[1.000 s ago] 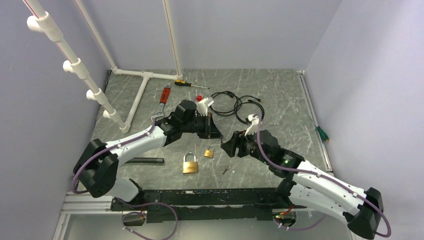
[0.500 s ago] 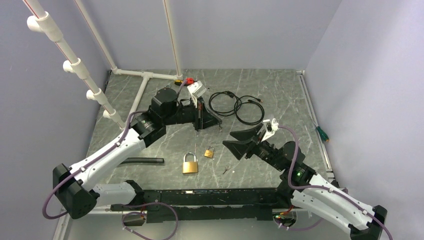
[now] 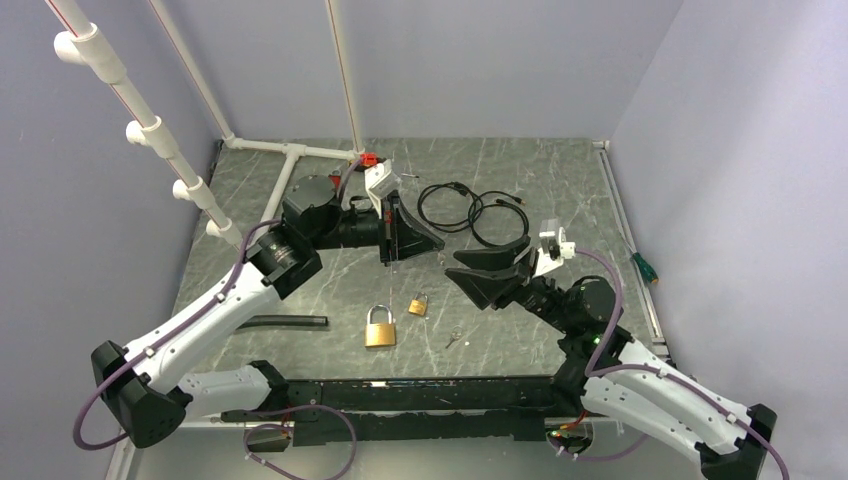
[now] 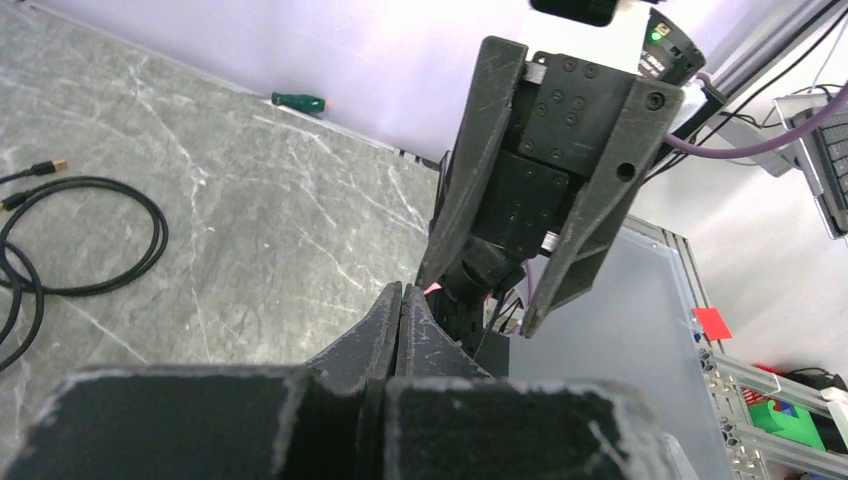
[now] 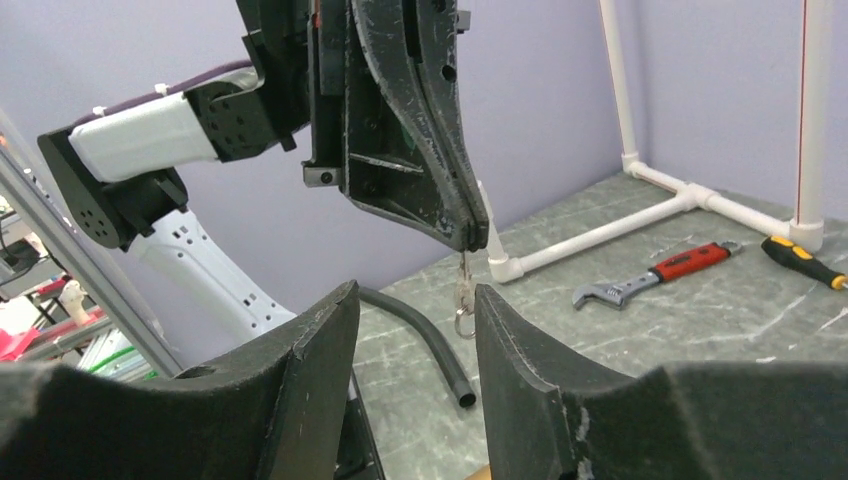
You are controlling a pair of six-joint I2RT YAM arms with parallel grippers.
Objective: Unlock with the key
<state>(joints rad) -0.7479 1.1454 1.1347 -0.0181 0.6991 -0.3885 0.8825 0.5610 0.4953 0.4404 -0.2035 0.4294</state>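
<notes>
Bench (image 3: 560,190) carries everything; both arms meet above its middle, raised off the surface. L hand (image 3: 435,246) points to 3 o'clock, tips pinched fully shut on the key (image 5: 464,295), which dangles w/ its ring lowest. It is prob. held out so the other hand can take or re-grip it. R hand (image 3: 458,268) faces it from 3 o'clock, fingers abt half apart, nothing in them. In R wrist view the key sits btw the fingers; can't tell if it's truly inside the gap. Big padlock (image 3: 379,328) and small padlock (image 3: 418,304) lie flat at 6 o'clock of the hands, shackles look closed, untouched.

Around:
- PVC frame (image 3: 285,170) at 11.
- Cable (image 3: 470,210) at 1.
- Black tube (image 3: 285,322) at 8.
- Wrench (image 5: 650,280).
- Green screwdriver (image 3: 640,266) at 3.
- Small metal bit (image 3: 453,339) at 6, maybe a 2nd key.

None lies btw hands and locks.
</notes>
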